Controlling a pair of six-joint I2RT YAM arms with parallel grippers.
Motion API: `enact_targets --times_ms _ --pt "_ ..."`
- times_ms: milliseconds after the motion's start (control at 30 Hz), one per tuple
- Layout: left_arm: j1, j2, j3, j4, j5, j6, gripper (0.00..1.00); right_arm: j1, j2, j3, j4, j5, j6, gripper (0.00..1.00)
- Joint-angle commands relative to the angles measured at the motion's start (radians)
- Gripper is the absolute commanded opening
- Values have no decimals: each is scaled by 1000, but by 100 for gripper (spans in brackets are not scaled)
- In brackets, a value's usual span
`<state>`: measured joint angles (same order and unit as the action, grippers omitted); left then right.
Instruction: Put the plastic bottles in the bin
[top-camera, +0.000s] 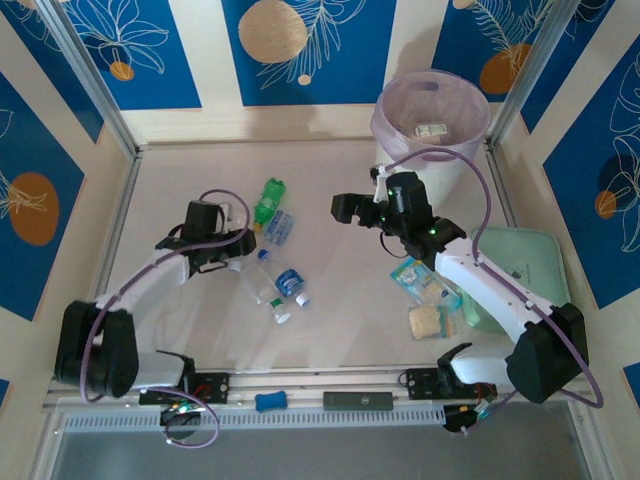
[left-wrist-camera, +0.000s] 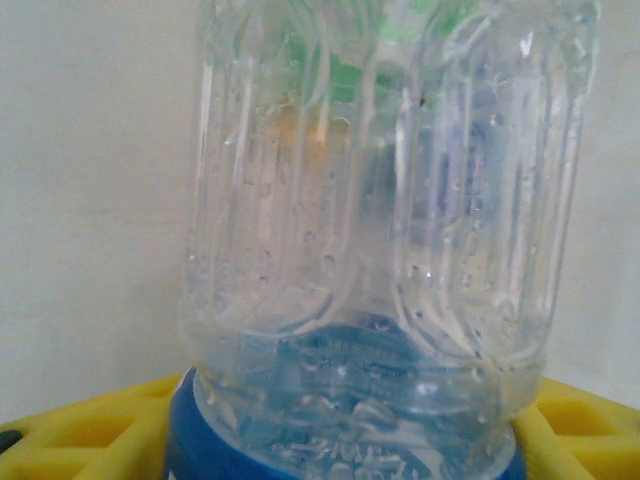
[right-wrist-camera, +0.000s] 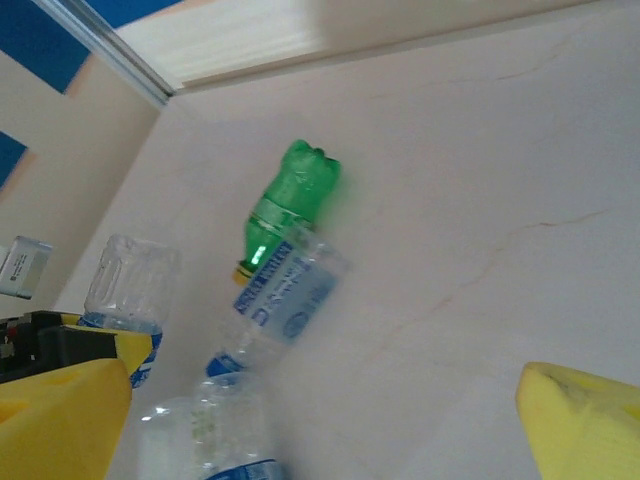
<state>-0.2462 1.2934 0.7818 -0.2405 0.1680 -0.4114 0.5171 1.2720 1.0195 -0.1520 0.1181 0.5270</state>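
My left gripper (left-wrist-camera: 340, 435) is shut on a clear bottle with a blue label (left-wrist-camera: 385, 180), its yellow fingers (left-wrist-camera: 80, 430) pressed on both sides. From above, that gripper (top-camera: 238, 250) sits at the left of the bottle cluster. The held bottle (right-wrist-camera: 125, 285) is on its side. A green bottle (top-camera: 268, 198) and a clear one (top-camera: 280, 227) lie just beyond, and more clear bottles (top-camera: 275, 280) lie closer in. My right gripper (top-camera: 352, 212) hangs open and empty at mid-table, apart from the bottles (right-wrist-camera: 285, 295). The bin (top-camera: 385, 115) stands at the far right with a small white packet inside (top-camera: 432, 130).
Blue-and-white snack packets (top-camera: 425, 280) and a tan square piece (top-camera: 427, 322) lie by the right arm. A mint-green case (top-camera: 520, 270) lies at the right edge. A small blue object (top-camera: 270, 401) rests on the front rail. Metal frame posts mark the table's far corners.
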Motion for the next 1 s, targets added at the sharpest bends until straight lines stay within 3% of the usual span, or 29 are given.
enact_targets --times_ms 0,200,400,733,967 --pt "1 -94 -46 119 167 -64 47 9 40 5 95 -114 53 99" --pt "-47 -169 -105 317 304 -137 45 39 129 37 204 -252 118 99" --pt "-156 -130 -101 396 298 -148 45 86 202 58 306 -348 172 99" --pt "-270 -50 -63 458 292 -162 44 126 284 103 310 -383 182 100" --pt "-301 -32 -56 488 308 -158 45 124 297 102 297 -371 176 91"
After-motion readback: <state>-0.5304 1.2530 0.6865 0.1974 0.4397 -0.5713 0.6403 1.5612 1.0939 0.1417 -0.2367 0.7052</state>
